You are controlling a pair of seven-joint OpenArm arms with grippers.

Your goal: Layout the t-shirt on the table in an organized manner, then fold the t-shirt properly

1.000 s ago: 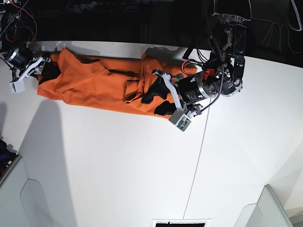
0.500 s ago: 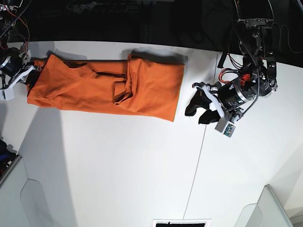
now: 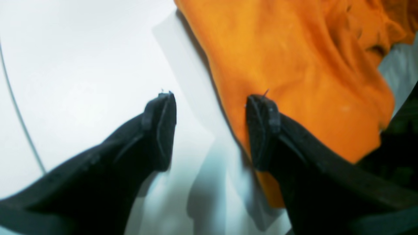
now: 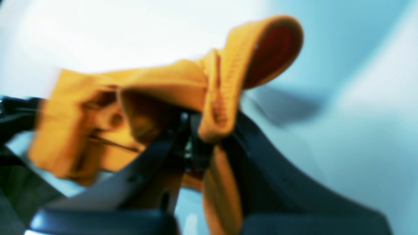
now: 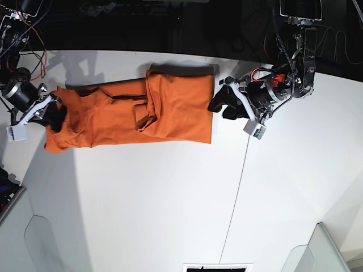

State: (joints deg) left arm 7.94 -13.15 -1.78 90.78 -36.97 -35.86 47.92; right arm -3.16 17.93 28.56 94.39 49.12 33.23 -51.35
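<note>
The orange t-shirt [image 5: 142,110] lies stretched in a long folded band across the back of the white table [image 5: 142,204]. My right gripper [image 5: 52,118] is at the band's left end, shut on a bunched fold of the t-shirt [image 4: 163,85], which drapes over the gripper [image 4: 189,122]. My left gripper [image 5: 221,109] sits at the band's right edge, low over the table. In the left wrist view that gripper [image 3: 211,106] is open with nothing between its fingers. One finger [image 3: 263,114] overlaps the t-shirt's [image 3: 294,65] edge and the other is over bare table [image 3: 81,49].
A thin dark seam [image 5: 241,181] runs across the table right of the shirt. Translucent bins stand at the front left [image 5: 17,226] and front right [image 5: 323,249] corners. The table's back edge [image 5: 170,54] lies just behind the shirt.
My right gripper has shut on the shirt's left end and pulled it slightly forward and to the right. My left gripper, which had drawn off the shirt, has come back to its right edge, still open.
</note>
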